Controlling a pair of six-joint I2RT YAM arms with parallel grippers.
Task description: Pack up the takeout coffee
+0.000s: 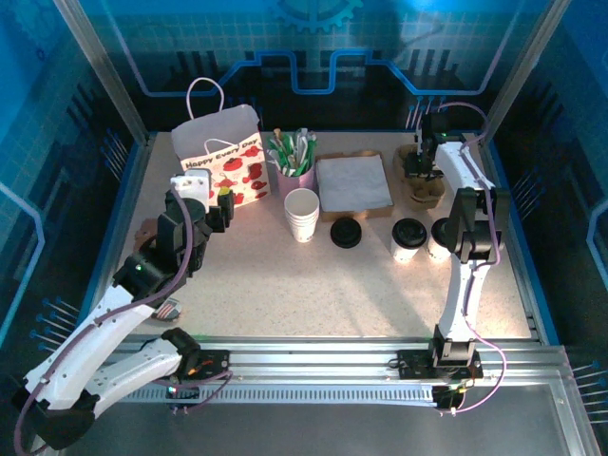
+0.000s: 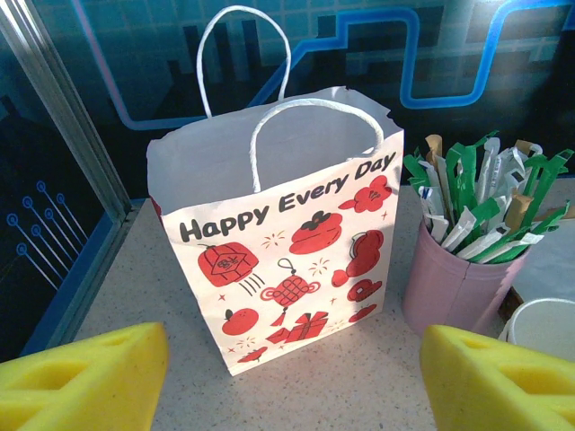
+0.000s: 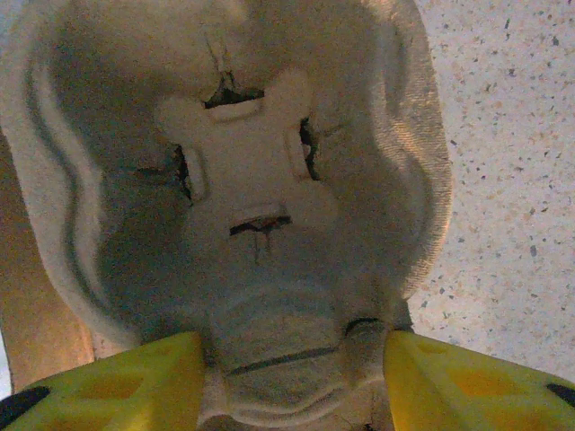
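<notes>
The left jaws stand wide apart with nothing between them, their yellow pads (image 2: pixel 81 377) low at either side of the wrist view. Straight ahead of them, near but not touching, the gift bag (image 2: pixel 278 260) stands upright and open on the table (image 2: pixel 135 296), printed "Happy Every Day". Ahead and to the right of these jaws is the pink cup (image 2: pixel 458 287) of green-and-white sticks. Close to their right pad shows the rim of the stack of white cups (image 2: pixel 550 323).

The right jaws sit at about half width on the pulp cup carrier (image 3: pixel 243 180) at the far right of the table. One yellow finger (image 3: pixel 467 386) presses against each side of the carrier's near lobe, gripping it.

The takeout coffee (image 1: pixel 408 237), a white cup with a black lid, stands upright on the table. It is well apart from the right jaws, on the side toward the arm bases, and far to the right of the left jaws. A second lidded cup (image 1: pixel 438 236) stands just beside it, partly hidden by the right arm (image 1: pixel 472 228). A loose black lid (image 1: pixel 346 233) lies between the coffee and the stack of cups, nearer to the left jaws than the coffee is.
</notes>
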